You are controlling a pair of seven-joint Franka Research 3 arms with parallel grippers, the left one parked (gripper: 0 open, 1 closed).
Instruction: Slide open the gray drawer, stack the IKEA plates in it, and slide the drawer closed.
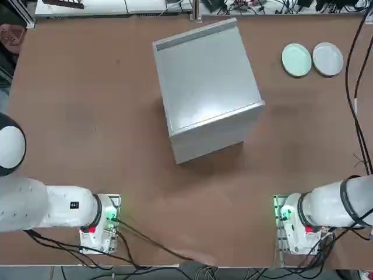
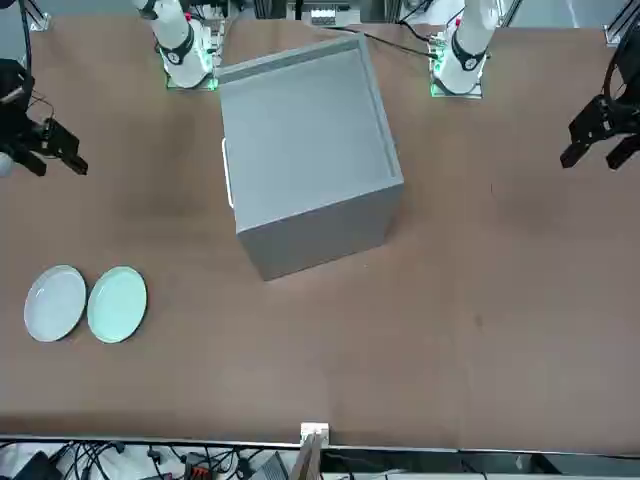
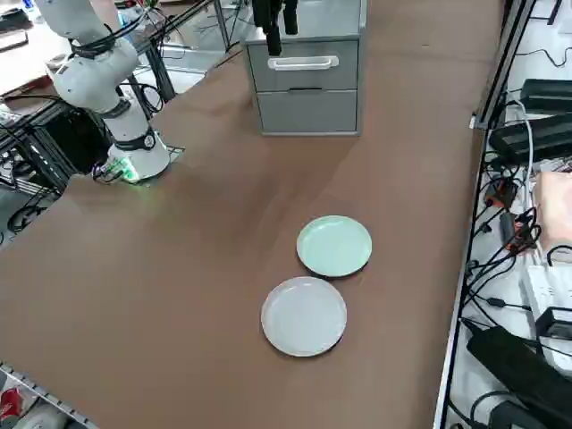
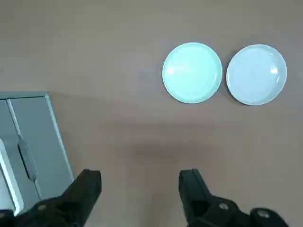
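The gray cabinet (image 1: 207, 87) stands mid-table, its gray drawer (image 3: 304, 63) shut, with a pale handle (image 4: 26, 158) on the front. The IKEA plates lie flat side by side on the table, apart from the cabinet: the mint one (image 1: 296, 59) (image 3: 334, 245) (image 4: 192, 72) nearer to it, the white one (image 1: 328, 59) (image 3: 304, 315) (image 4: 256, 74) beyond. My right gripper (image 4: 139, 187) (image 2: 55, 158) (image 3: 279, 27) hangs open and empty above bare table, between the drawer front and the plates. It touches nothing.
The brown table (image 1: 87, 116) stretches wide around the cabinet. Cables and power bricks (image 3: 527, 134) line the edge past the plates. My right arm's base (image 1: 300, 224) is bolted at the near edge.
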